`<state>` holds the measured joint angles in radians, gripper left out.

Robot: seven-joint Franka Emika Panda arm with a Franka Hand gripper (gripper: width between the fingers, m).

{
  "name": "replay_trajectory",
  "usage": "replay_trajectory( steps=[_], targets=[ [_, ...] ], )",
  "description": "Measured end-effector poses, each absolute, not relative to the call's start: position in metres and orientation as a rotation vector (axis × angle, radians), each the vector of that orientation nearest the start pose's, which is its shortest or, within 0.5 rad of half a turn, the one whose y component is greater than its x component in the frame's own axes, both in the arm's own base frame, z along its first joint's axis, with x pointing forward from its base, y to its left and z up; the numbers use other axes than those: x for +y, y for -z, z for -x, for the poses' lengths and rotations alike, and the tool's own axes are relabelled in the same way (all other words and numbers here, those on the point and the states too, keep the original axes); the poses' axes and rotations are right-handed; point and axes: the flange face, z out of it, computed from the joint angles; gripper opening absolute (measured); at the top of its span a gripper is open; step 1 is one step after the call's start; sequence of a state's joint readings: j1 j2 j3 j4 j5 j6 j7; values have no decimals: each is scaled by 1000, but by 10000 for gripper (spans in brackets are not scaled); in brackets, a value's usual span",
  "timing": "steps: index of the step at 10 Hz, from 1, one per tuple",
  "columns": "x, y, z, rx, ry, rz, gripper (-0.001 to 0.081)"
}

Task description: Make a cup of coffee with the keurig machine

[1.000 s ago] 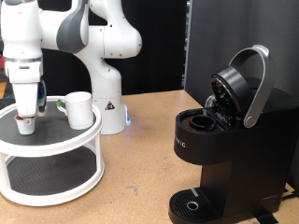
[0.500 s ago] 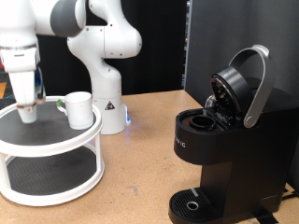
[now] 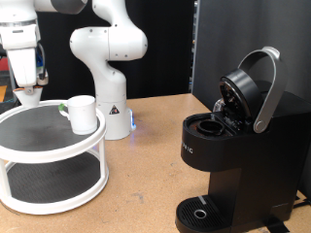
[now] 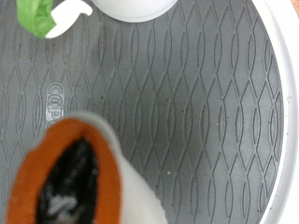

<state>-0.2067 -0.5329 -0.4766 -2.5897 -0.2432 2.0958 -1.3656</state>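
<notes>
Here the white arm is seen reared up at the exterior view's left, its wrist pointing straight down over the two-tier round stand (image 3: 58, 155). The gripper (image 3: 29, 95) is held above the stand's grey top shelf, clear of the mat, and a small white pod (image 3: 30, 97) is pinched between its fingers; the fingertips themselves are hard to make out. In the wrist view the pod (image 4: 79, 177) is shown close up, orange-rimmed with a dark inside, cut off by the frame's edge. The cup (image 3: 82, 114) stands on the same shelf, just beside the gripper. The keurig machine (image 3: 233, 146) is set well apart at the exterior view's right, lid raised, chamber exposed.
</notes>
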Motion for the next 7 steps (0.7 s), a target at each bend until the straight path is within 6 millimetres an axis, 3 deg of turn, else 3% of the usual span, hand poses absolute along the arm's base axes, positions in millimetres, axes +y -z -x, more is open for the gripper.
replay_trajectory(
  steps=[3, 7],
  targets=[
    [-223, -411, -308, -1027, 136, 2823, 85],
    [-168, -431, -340, -791, 280, 2812, 85]
  ],
)
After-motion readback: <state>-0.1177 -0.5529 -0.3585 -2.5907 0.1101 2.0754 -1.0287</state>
